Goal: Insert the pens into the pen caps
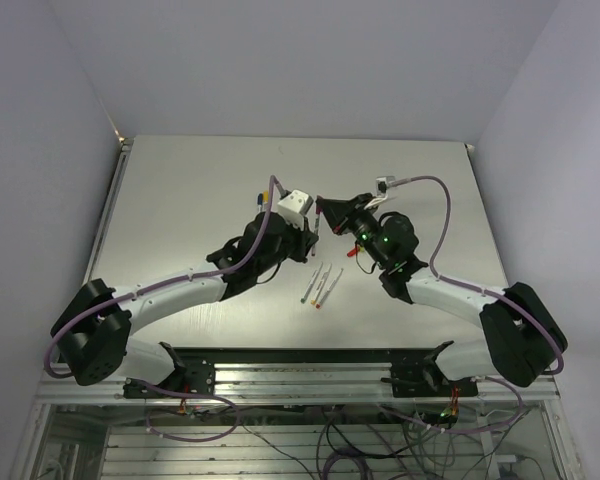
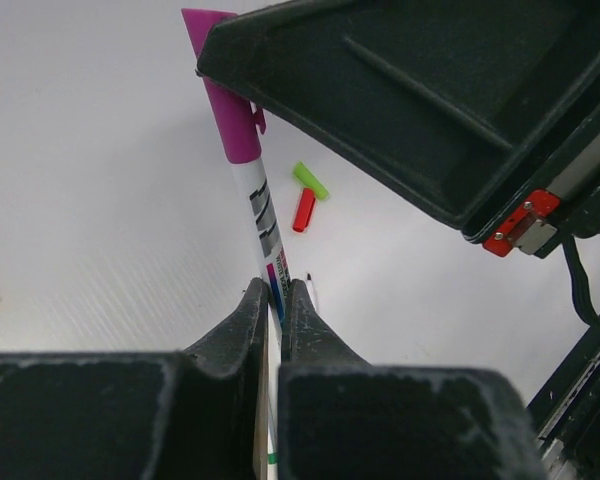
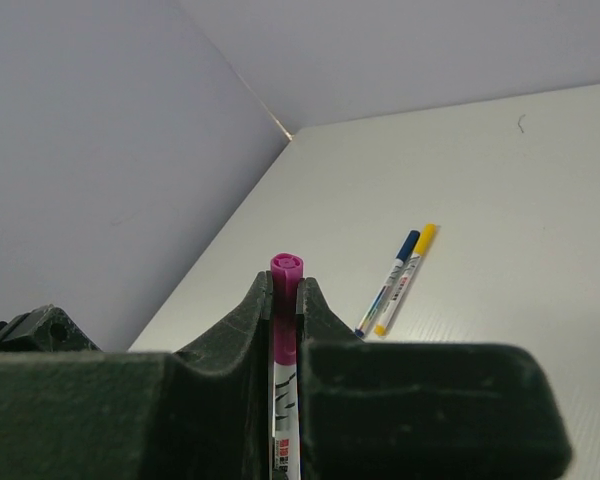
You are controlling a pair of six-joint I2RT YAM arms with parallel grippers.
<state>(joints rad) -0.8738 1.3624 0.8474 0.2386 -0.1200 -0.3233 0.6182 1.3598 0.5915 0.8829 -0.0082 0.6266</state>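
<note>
Counting three capped pens here: a blue-capped pen (image 3: pixel 388 285), a yellow-capped pen (image 3: pixel 404 282) and a magenta-capped pen (image 2: pixel 252 190). Two loose caps are showing, a green cap (image 2: pixel 310 180) and a red cap (image 2: pixel 303 210). Bare pens (image 1: pixel 311 285) are numbering two, possibly three, too small to settle. Two grippers are showing: left gripper (image 2: pixel 278 290), right gripper (image 3: pixel 284 285).

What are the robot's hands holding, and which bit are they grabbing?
Both hold one pen: the left gripper pinches its white barrel, the right gripper pinches the magenta cap on its end.
</note>
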